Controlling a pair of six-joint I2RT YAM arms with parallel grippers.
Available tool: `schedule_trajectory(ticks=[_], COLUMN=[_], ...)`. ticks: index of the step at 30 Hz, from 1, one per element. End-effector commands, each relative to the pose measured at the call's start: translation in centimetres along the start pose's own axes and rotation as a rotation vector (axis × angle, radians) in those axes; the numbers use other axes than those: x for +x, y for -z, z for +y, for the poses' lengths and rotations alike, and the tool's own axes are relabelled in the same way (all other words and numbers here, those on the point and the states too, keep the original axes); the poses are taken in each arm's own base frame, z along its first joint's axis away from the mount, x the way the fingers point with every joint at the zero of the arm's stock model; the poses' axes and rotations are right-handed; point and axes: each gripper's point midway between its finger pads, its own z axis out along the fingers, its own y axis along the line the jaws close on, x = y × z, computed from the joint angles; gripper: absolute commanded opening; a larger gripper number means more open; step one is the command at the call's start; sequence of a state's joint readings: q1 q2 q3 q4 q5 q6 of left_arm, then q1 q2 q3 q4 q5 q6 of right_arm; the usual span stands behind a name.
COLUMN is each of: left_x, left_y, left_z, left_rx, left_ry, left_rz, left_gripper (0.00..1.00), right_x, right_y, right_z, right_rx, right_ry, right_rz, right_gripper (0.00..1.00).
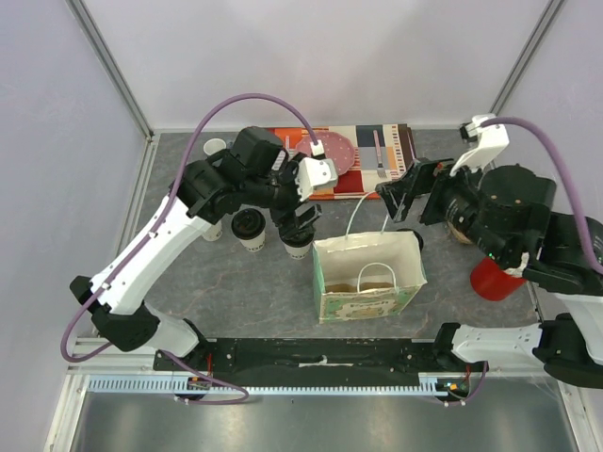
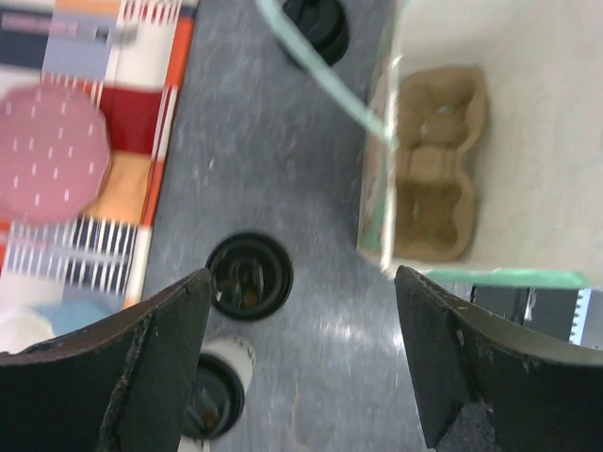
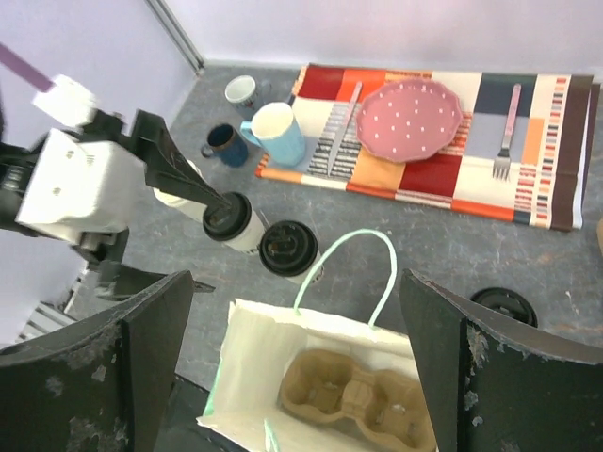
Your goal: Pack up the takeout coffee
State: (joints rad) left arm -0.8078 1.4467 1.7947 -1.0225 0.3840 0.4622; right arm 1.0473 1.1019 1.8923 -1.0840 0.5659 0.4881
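Your two lidded cups, right cup and left cup, stand close together left of the paper bag, unpacked. Both the left gripper, above the right cup, and the right gripper gape empty. Grabbing one cup could topple its neighbour; the bag's rim could snag it short of the cardboard carrier.

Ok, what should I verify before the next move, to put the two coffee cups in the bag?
1. Left claw open, gripping nothing: ok.
2. Right claw open: ok.
3. First cup and second cup upright, black lids on: ok.
4. Lids pressed fully down: cannot tell.
5. Bag standing, mouth open: ok.
6. Cardboard carrier inside the bag, sockets free: ok.
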Motion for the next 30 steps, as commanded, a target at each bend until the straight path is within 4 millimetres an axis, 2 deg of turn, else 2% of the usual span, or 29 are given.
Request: schedule_trajectory(ticks=[1, 3, 7, 8, 9, 11, 13, 14, 17, 21, 22, 23, 25, 26, 27, 29, 30], left_x=[3.7, 4.1, 5.2, 6.2, 5.6, 5.7, 4.8, 4.5, 4.9, 4.8, 4.9, 5.2, 5.5, 5.9, 6.1, 6.5, 7.3], left_y=[2.9, 3.4, 4.7, 5.1, 5.1, 5.6, 6.0, 6.2, 6.5, 5.9, 5.5, 5.1, 4.3, 3.7, 3.5, 3.4, 3.7], left_z=[3.2, 3.4, 4.1, 3.4, 3.5, 2.2, 2.2, 2.2, 2.0, 1.3, 1.3, 1.1, 0.5, 0.4, 0.5, 1.7, 3.5], left_rx=[-0.167, -0.192, -0.232, -0.201, -0.191, -0.131, -0.153, -0.166, -0.196, -0.183, -0.177, -0.162, -0.106, -0.079, -0.045, -0.032, -0.036], left_ry=[0.107, 0.110, 0.077, 0.090, 0.095, 0.109, 0.099, 0.090, 0.067, 0.054, 0.065, 0.071, 0.093, 0.116, 0.159, 0.198, 0.221], left_rz=[0.178, 0.204, 0.307, 0.365, 0.367, 0.393, 0.386, 0.380, 0.412, 0.424, 0.429, 0.439, 0.435, 0.444, 0.427, 0.407, 0.389], left_gripper=[0.84, 0.83, 0.82, 0.80, 0.78, 0.75, 0.75, 0.75, 0.75, 0.77, 0.77, 0.77, 0.76, 0.76, 0.75, 0.73, 0.72], right_x=[-3.6, -3.7, -3.1, -2.7, -2.2, -1.5, 0.3, 0.5, 1.6, 2.9, 3.0, 3.1, 2.3, 1.9, 0.4, -1.2, -3.4], right_y=[1.4, 1.6, 3.1, 3.7, 3.8, 4.7, 4.7, 5.7, 6.7, 7.3, 7.7, 7.7, 7.8, 7.8, 8.3, 7.8, 8.6], right_z=[0.0, -0.7, -4.6, -5.3, -5.5, -6.0, -6.8, -7.8, -9.2, -10.5, -10.7, -10.6, -10.8, -10.2, -10.0, -8.3, -8.1], right_rx=[-0.006, 0.020, 0.144, 0.154, 0.153, 0.122, 0.127, 0.124, 0.118, 0.148, 0.140, 0.121, 0.131, 0.105, 0.085, 0.079, 0.059], right_ry=[-0.038, 0.008, 0.153, 0.167, 0.169, 0.156, 0.219, 0.235, 0.324, 0.229, 0.113, 0.073, -0.006, -0.021, -0.047, -0.013, -0.040], right_rz=[-0.101, -0.098, -0.085, -0.076, -0.063, -0.058, -0.019, -0.029, -0.011, -0.027, -0.051, -0.061, -0.101, -0.105, -0.129, -0.142, -0.174], right_gripper=[0.98, 0.98, 0.98, 0.98, 0.98, 0.98, 0.98, 0.98, 0.98, 0.98, 0.98, 0.98, 0.98, 0.98, 0.98, 0.98, 0.98])
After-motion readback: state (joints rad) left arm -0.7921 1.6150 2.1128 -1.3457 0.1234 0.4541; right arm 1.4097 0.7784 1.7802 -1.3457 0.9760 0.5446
